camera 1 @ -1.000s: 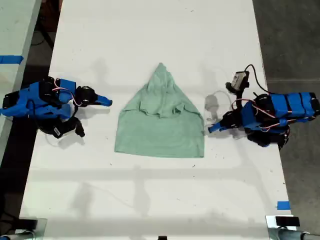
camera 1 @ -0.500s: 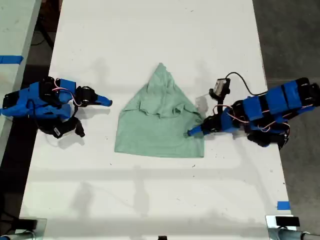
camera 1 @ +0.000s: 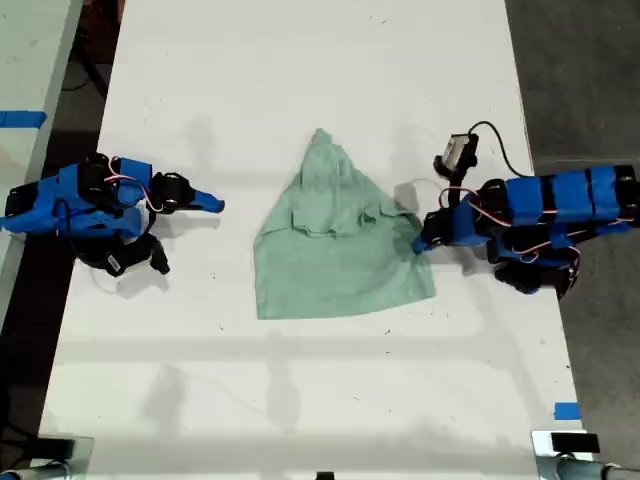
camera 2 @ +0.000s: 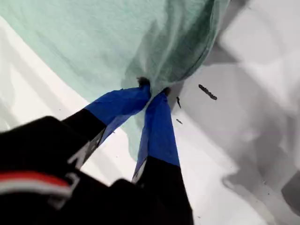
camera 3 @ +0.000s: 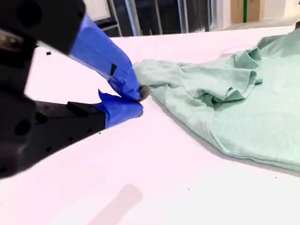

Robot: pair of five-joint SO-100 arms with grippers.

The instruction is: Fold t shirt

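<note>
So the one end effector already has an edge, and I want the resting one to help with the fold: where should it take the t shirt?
Probably the bottom corner of the t shirt nearest my second end effector, coming in from the exterior view's left. That edge lies flat on the table and unpinned, opposite the bunched edge where my first end effector is pinching the cloth.

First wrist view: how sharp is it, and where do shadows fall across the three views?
First wrist view: t shirt soft, my first gripper crisper, shadow under the lifted hem. Exterior view: sharp, faint arm shadows on the table. Second wrist view: my second gripper slightly blurred.
</note>
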